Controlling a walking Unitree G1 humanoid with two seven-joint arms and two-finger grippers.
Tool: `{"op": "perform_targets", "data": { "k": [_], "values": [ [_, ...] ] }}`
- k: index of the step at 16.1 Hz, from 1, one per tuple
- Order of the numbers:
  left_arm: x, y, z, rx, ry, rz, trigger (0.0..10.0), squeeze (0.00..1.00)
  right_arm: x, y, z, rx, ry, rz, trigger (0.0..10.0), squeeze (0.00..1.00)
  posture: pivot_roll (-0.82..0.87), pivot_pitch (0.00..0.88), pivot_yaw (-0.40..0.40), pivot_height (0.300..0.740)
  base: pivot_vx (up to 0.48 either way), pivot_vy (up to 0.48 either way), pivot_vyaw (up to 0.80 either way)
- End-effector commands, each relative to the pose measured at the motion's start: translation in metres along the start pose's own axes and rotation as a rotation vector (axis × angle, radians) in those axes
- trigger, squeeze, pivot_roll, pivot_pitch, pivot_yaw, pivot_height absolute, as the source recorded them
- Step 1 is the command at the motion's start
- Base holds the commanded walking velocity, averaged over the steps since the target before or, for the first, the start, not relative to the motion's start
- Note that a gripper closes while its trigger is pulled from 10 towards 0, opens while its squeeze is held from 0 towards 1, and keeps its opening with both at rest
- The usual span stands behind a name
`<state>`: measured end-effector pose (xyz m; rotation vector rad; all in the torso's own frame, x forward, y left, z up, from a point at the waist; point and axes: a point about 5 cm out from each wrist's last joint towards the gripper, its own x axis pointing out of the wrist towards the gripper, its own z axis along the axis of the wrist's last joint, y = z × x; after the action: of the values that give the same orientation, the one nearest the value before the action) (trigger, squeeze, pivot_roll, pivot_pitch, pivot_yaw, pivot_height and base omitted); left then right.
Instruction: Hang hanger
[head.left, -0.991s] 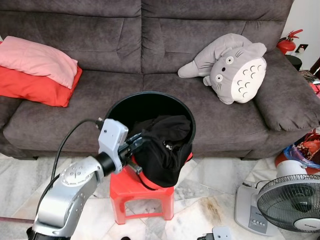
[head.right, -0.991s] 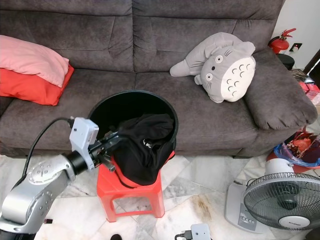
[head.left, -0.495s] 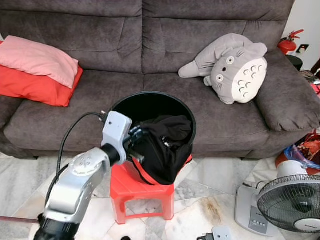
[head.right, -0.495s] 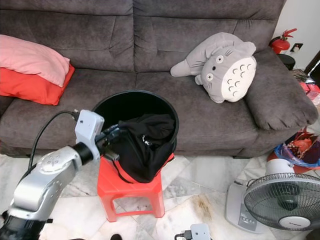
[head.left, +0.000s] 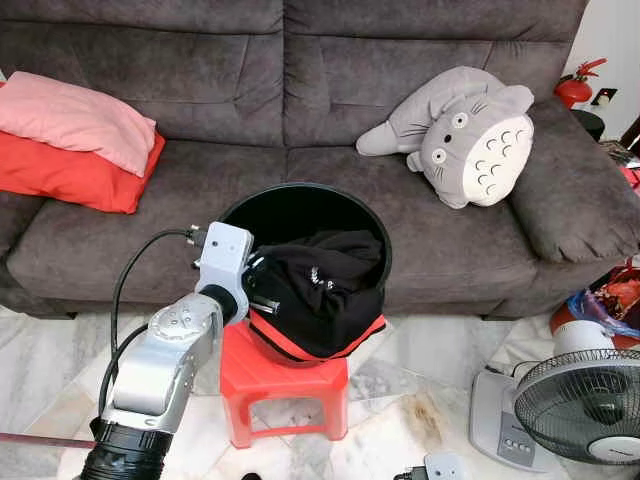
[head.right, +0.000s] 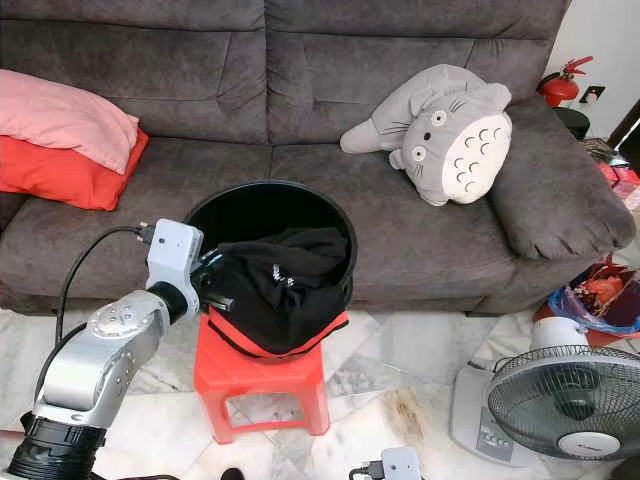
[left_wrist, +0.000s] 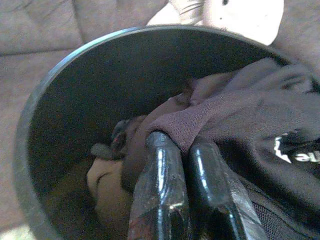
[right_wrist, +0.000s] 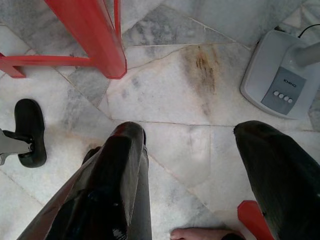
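Note:
A black bucket (head.left: 236, 209) stands on a red plastic stool (head.left: 285, 385) in front of the sofa. A black garment (head.left: 320, 290) with a red edge and small white print lies bunched over the bucket's near rim. My left gripper (head.left: 258, 282) is at that rim, shut on a fold of the garment (left_wrist: 210, 107); its two fingertips (left_wrist: 159, 142) press together on the cloth. More cloth lies dim inside the bucket (left_wrist: 75, 100). My right gripper (right_wrist: 190, 135) hangs low over the marble floor, open and holding nothing.
A grey sofa (head.left: 200, 180) carries pink and red pillows (head.left: 75, 140) and a grey plush toy (head.left: 470, 135). A standing fan (head.left: 580, 405) and its base (right_wrist: 277, 75) sit on the floor to the right. A bare foot (right_wrist: 200, 234) is near my right gripper.
My left gripper has lowered and drawn back toward the bucket's left rim with the garment. The cloth, which hung down over the stool, now sits higher and spread wider.

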<state>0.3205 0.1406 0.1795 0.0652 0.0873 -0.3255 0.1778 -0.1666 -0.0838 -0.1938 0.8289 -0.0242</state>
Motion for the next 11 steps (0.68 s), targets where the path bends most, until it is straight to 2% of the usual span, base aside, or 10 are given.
{"op": "perform_targets", "data": {
  "k": [1, 2, 3, 4, 5, 7, 9, 11],
  "values": [
    [0.001, -0.001, -0.008, 0.008, 0.050, 0.029, 3.9, 0.00, -0.003, 0.000, -0.010, 0.002, 0.040, -0.002, 10.0, 0.00, -0.03, 0.212, -0.033, 0.740, 0.000, 0.000, 0.00],
    [0.001, -0.001, -0.009, 0.006, 0.057, 0.038, 3.9, 0.00, -0.003, 0.000, -0.010, 0.002, 0.040, -0.001, 10.0, 0.00, -0.03, 0.212, -0.033, 0.740, 0.000, 0.000, 0.00],
    [0.001, -0.005, -0.013, 0.021, 0.081, 0.021, 4.4, 0.00, -0.003, 0.000, -0.010, 0.002, 0.040, -0.001, 10.0, 0.00, -0.03, 0.209, -0.033, 0.740, 0.000, 0.000, 0.00],
    [0.001, -0.007, -0.016, 0.018, 0.100, 0.015, 5.9, 0.00, -0.003, 0.000, -0.010, 0.001, 0.040, -0.001, 10.0, 0.00, -0.03, 0.209, -0.033, 0.740, 0.000, 0.000, 0.00],
    [0.002, -0.010, -0.019, 0.010, 0.118, 0.015, 10.0, 0.00, -0.003, 0.000, -0.010, 0.001, 0.040, -0.001, 10.0, 0.00, -0.03, 0.208, -0.033, 0.740, 0.000, 0.000, 0.00],
    [0.003, -0.016, -0.021, 0.027, 0.122, 0.007, 10.0, 0.00, -0.003, 0.000, -0.010, 0.001, 0.041, -0.001, 10.0, 0.00, -0.04, 0.206, -0.032, 0.740, 0.000, 0.000, 0.00],
    [0.007, -0.020, -0.016, 0.013, 0.085, 0.005, 10.0, 0.00, -0.003, 0.000, -0.010, 0.000, 0.042, -0.001, 10.0, 0.00, -0.03, 0.204, -0.032, 0.740, 0.000, 0.000, 0.00],
    [0.019, -0.019, -0.011, 0.020, 0.089, 0.027, 10.0, 0.00, -0.003, 0.000, -0.011, 0.000, 0.044, 0.000, 10.0, 0.00, -0.03, 0.201, -0.030, 0.740, 0.000, 0.000, 0.00]
  ]
}}
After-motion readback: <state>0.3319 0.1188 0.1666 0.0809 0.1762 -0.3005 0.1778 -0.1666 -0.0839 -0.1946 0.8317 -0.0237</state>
